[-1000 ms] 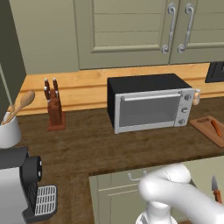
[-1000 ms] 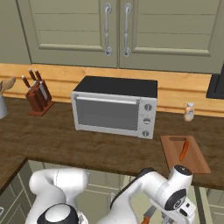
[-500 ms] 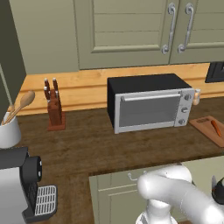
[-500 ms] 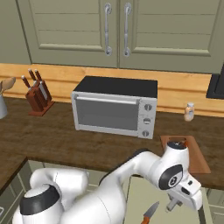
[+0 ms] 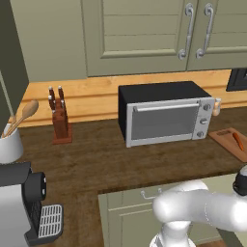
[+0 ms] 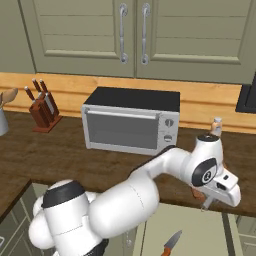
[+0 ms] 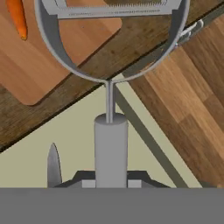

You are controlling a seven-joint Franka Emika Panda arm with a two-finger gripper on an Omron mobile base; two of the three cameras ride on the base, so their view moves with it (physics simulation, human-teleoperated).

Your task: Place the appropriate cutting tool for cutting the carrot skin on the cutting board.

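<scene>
1. Left base view: the oven (image 5: 166, 116) stands on the dark wooden tabletop (image 5: 96, 159) against the back wall. To the right of the oven the board (image 5: 230, 141) lies flat at the picture's edge, and the carrot (image 5: 238, 141) rests on it. To the left of the oven stands a knife block (image 5: 59, 118), and further left a white jar (image 5: 10, 144) with wooden spoons. A coffee machine (image 5: 24, 202) sits well in front of the oven, at the lower left.

2. Right base view: the arm reaches out to the right of the oven (image 6: 131, 125), and the tool (image 6: 206, 202) hangs at the tabletop's (image 6: 60, 160) front edge, covering most of the board. A small shaker (image 6: 216, 126) stands right of the oven, near the wall. A knife (image 6: 171, 242) with an orange-red handle lies well below and in front of the oven. The knife block (image 6: 42, 111) stands left of the oven.

3. Hand view: the tool (image 7: 111, 177) is closed on the peeler (image 7: 110, 65), gripping its round grey stem. The peeler's looped head hangs over the corner of the board (image 7: 65, 48) and the tabletop edge, apart from both. The carrot (image 7: 18, 17) lies on the board, beside the loop. The knife (image 7: 53, 164) tip shows beside the stem.
</scene>
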